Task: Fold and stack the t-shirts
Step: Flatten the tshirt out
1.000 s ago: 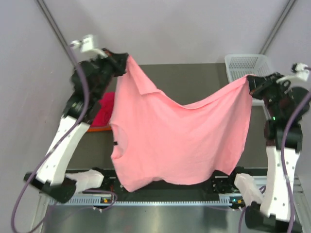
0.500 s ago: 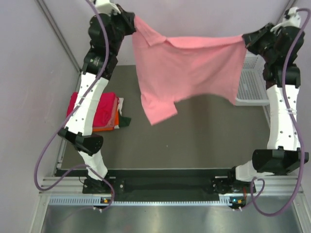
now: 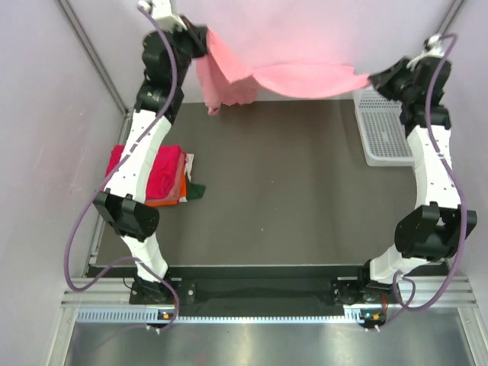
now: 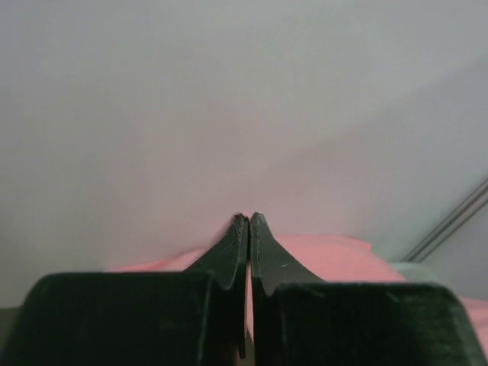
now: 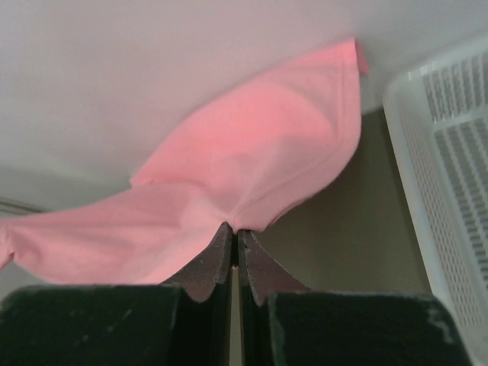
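At the far edge of the table (image 3: 290, 198), up in the air, the salmon-pink t-shirt (image 3: 305, 76) hangs spread between the two arms.

The left gripper (image 3: 204, 38) is high at far left, with its jaws pinched tight on one end of the shirt. Cloth bunches and drops in folds just below it. Cannot tell if the lowest fold touches the table. In the left wrist view the fingers (image 4: 229, 252) are pressed flat together, with pink cloth showing behind them.

The right gripper (image 3: 374, 78) is at far right, lower than the left one, with its jaws clamped on the opposite end of the shirt. In the right wrist view the cloth fans out from the closed fingertips, and the shirt sags slightly between the two grips.

The white mesh basket (image 3: 381, 130) sits at the table's far right corner, just beside the right gripper.

The folded stack is at the table's left edge, partly behind the left arm. A magenta-red t-shirt (image 3: 156, 171) lies on top of an orange t-shirt (image 3: 171, 200). A dark green cloth bit (image 3: 197, 191) pokes out at the stack's near-right corner. A small white tag (image 3: 190, 161) shows on the stack's right side, any print too small to read.
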Available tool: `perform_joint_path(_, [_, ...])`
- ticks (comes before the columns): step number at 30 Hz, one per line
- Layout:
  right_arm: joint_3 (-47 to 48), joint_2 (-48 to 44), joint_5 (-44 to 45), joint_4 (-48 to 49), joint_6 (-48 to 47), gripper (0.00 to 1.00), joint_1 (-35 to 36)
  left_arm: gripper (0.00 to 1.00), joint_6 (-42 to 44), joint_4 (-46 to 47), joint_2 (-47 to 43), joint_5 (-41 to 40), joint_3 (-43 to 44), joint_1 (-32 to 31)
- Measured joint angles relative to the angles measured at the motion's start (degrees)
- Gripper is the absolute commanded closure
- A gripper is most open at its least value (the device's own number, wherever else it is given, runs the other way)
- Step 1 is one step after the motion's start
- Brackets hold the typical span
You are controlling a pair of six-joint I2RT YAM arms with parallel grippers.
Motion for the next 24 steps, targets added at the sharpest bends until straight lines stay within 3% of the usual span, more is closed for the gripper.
perform_joint_path(10, [-29.6,-0.8,-3.0,7.4,0.9,1.0,-0.3,1.0,0.2,5.2,-16.2,2.1,-44.8,-1.5])
perform_joint_path(18, [-47.3,-11.7,-3.1,9.3,-0.1,1.0,-0.8,1.0,-2.3,11.3,-35.0,-0.8,-66.7,-7.8])
perform_joint_path(24, [-56.7,-23.6,-1.6,7.8,-1.3,1.0,-2.3,1.0,-5.6,11.0,-43.9,-2.4,-78.6,-10.1])
